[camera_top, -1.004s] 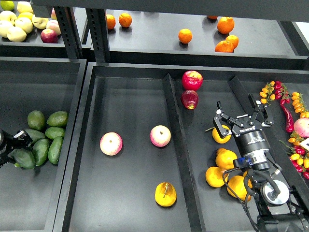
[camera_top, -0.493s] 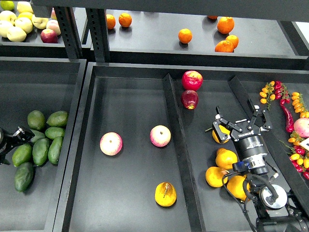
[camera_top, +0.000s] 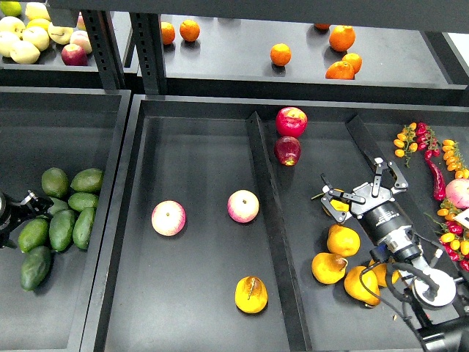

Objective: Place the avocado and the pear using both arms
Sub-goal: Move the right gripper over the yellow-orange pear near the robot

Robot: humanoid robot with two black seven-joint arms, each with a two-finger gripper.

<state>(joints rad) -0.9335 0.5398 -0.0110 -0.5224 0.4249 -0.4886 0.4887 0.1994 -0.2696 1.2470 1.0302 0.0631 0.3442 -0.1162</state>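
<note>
Centre tray (camera_top: 198, 147): pear (camera_top: 251, 294) lies near its front edge. Right gripper (camera_top: 364, 193), fingers spread, hovers over yellow pears. Left gripper (camera_top: 29, 203), state indiscernible, beside avocado pile; darkest avocado (camera_top: 36, 267) lies frontmost.

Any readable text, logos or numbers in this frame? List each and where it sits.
Nothing reads clearly here.
Right pincer: pale lettering on its black body, too small and tilted to read.
White tag at the right edge by the small peppers: cut off, no legible print.
Left pincer, the fruit and the black bins: no markings visible.
</note>
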